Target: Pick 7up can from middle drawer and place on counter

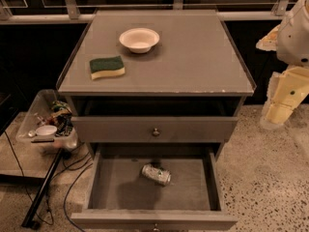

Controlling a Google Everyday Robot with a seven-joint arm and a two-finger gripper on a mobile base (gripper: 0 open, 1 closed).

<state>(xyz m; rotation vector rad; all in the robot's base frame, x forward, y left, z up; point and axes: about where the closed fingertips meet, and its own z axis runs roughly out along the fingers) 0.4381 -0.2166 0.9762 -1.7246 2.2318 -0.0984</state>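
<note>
The 7up can [156,174] lies on its side on the flat grey floor of the open middle drawer [116,187], near the back centre. It is silvery with green markings. The drawer is pulled out wide, its knob at the bottom edge of the view. The counter [193,57] is the cabinet's flat grey top with a chipped front edge. My gripper [280,109] hangs at the far right, beside and to the right of the cabinet, well above the height of the counter's front edge, well away from the can. It holds nothing that I can see.
A white bowl [139,39] and a green-and-yellow sponge [106,67] sit on the counter. The upper knobbed drawer [155,129] is slightly out. A clear bin of clutter [47,124], a black pole [43,192] and cables are on the floor at left.
</note>
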